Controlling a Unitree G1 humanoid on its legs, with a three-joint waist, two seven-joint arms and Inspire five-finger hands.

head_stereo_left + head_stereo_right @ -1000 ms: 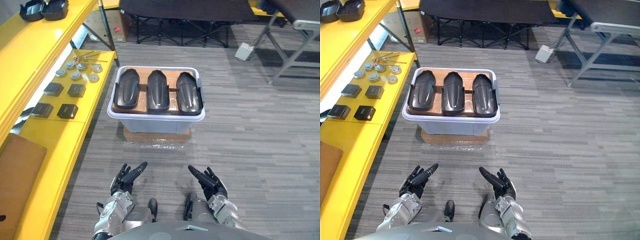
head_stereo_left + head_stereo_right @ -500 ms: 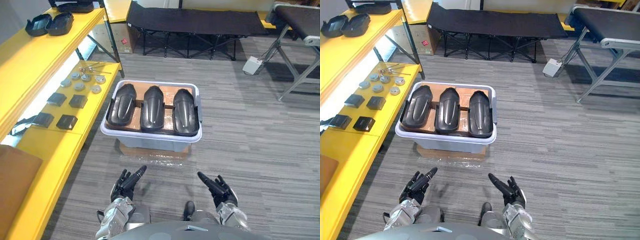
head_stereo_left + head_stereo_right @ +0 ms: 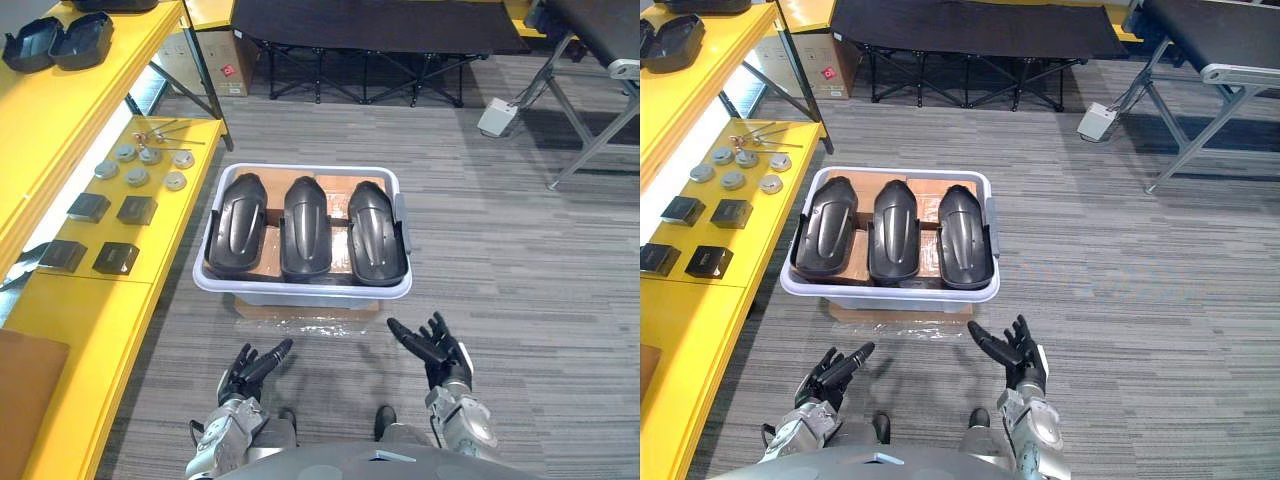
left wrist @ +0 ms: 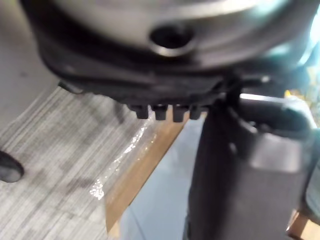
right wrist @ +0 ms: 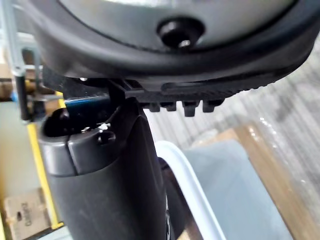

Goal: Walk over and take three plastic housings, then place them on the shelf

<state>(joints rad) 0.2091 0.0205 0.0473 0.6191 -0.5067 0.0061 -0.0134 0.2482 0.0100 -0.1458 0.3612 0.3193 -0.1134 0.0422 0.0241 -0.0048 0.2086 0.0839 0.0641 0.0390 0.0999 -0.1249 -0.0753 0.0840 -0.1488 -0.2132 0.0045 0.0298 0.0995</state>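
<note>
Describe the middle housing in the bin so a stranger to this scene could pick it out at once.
Beside the long yellow shelf on the robot's left, a pale bin stands on a cardboard base. Three black housings lie side by side in it; the middle housing is the only one flanked on both sides, by the left housing and the right housing.
</note>
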